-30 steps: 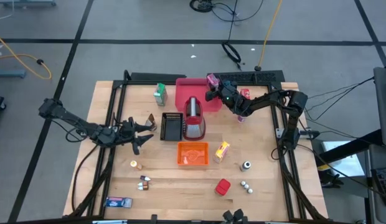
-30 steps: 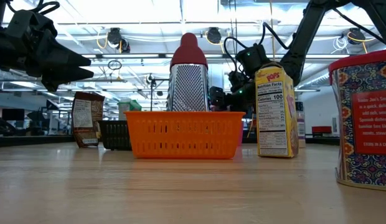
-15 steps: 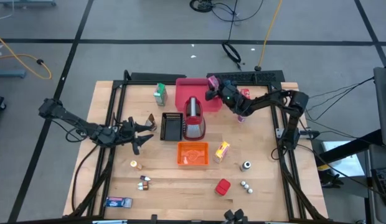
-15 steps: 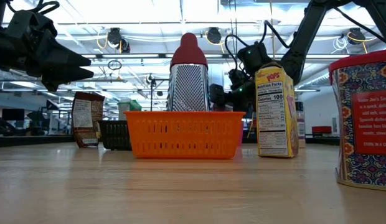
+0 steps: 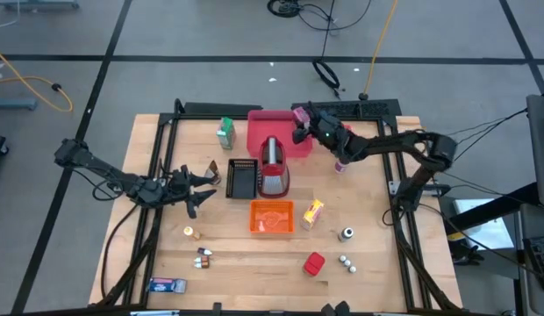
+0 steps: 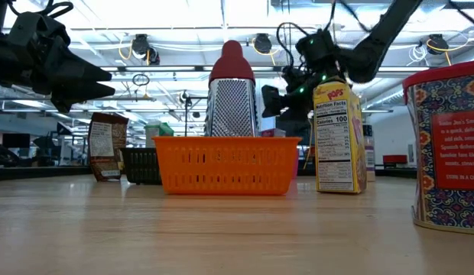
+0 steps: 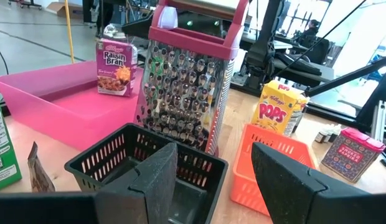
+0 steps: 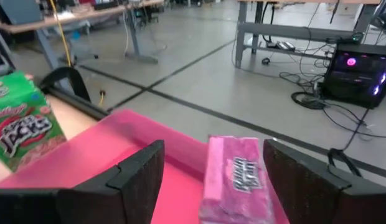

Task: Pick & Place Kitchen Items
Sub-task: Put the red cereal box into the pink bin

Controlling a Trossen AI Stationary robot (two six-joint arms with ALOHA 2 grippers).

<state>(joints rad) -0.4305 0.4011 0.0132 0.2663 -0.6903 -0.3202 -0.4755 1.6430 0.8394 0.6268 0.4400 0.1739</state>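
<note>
the right arm is pulling back and rising from the far right corner of the pink tray (image 5: 254, 132), its right gripper (image 5: 300, 123) now spread wide where a second ago it was narrower, so the pink raisin bran carton (image 8: 235, 177) is sitting released, upright between the parted fingers and, as far as the left wrist view shows, resting inside the tray; i am reading that as one placement finishing, with the gripper still needing to clear the carton without tipping it. the left gripper (image 5: 195, 186) is waiting open above the table's left side, unchanged, holding nothing, facing the black basket (image 7: 143, 165). the tall red-topped grater (image 5: 273, 167) is standing between tray and orange basket (image 5: 272, 216) and is crowding any low sweep across the middle. the green apple jacks carton (image 5: 225, 132) is standing just left of the tray, the yellow pops box (image 5: 312, 212) right of the orange basket, and the red tin (image 5: 313, 263) and tiny shakers (image 5: 347, 262) are standing near the front
</note>
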